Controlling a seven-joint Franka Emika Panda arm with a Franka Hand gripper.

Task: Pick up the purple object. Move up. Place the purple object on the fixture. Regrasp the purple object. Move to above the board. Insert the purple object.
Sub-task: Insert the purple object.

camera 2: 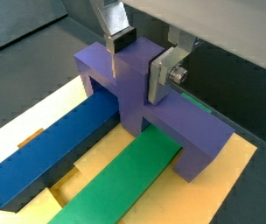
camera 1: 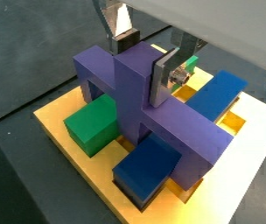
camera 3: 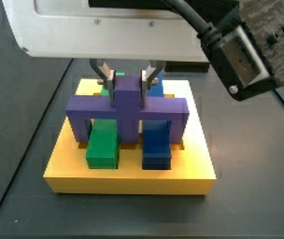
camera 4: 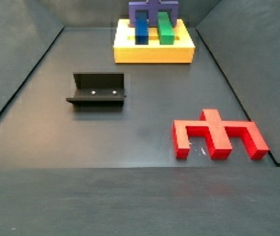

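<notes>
The purple object (camera 1: 171, 122) sits low on the yellow board (camera 1: 53, 115), straddling a green bar (camera 1: 91, 122) and a blue bar (camera 1: 147, 164). My gripper (camera 1: 145, 59) stands over it with its two silver fingers on either side of the raised centre tab, pads against the tab's sides. Another wrist view shows the same grip (camera 2: 140, 57) on the purple object (camera 2: 185, 131). In a side view the gripper (camera 3: 127, 73) holds the tab of the purple object (camera 3: 126, 107) on the board (camera 3: 132, 177). The black fixture (camera 4: 99, 89) stands empty on the floor.
A red notched block (camera 4: 219, 135) lies on the dark floor to the right of the fixture. The board (camera 4: 153, 51) is at the far end of the floor, near the back wall. Dark side walls border the floor.
</notes>
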